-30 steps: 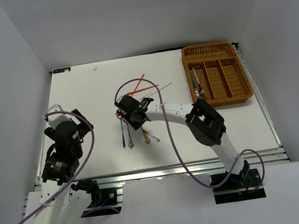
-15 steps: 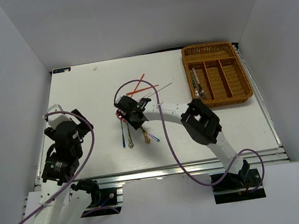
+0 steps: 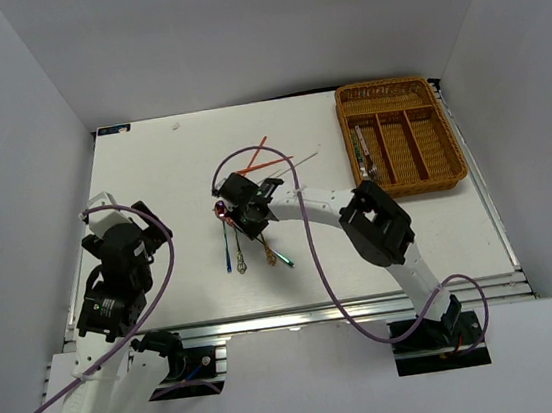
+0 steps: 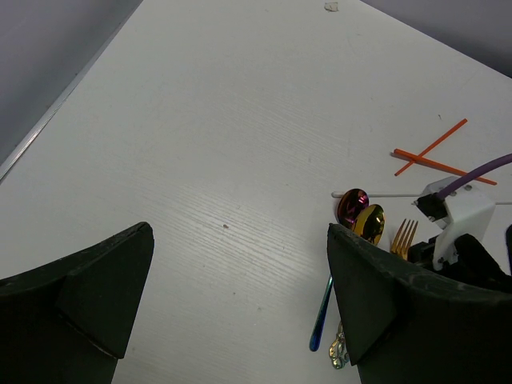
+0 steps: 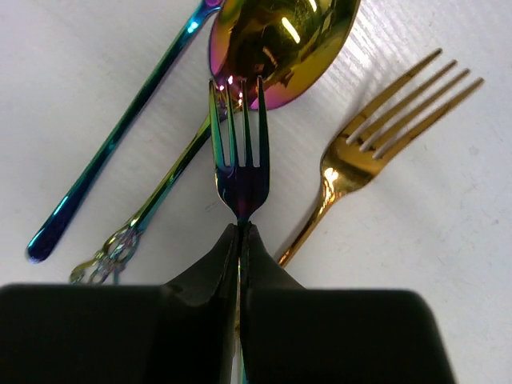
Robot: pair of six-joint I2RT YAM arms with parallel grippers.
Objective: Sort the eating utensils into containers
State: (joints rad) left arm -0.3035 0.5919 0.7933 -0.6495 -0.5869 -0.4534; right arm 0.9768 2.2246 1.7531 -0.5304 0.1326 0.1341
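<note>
Right gripper (image 5: 240,234) pinches the iridescent fork (image 5: 238,156); left gripper (image 4: 240,284) stands wide open. Wicker tray (image 3: 387,83) holds few utensils (image 3: 363,152); most lie outside.

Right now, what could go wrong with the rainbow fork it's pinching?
The right arm's black fingers pinch the rainbow-coloured metal fork only at its thin neck, so it could swivel or slip out. Its tines overlap the shiny gold-purple spoon, beside the gold fork, and might nudge them.
</note>
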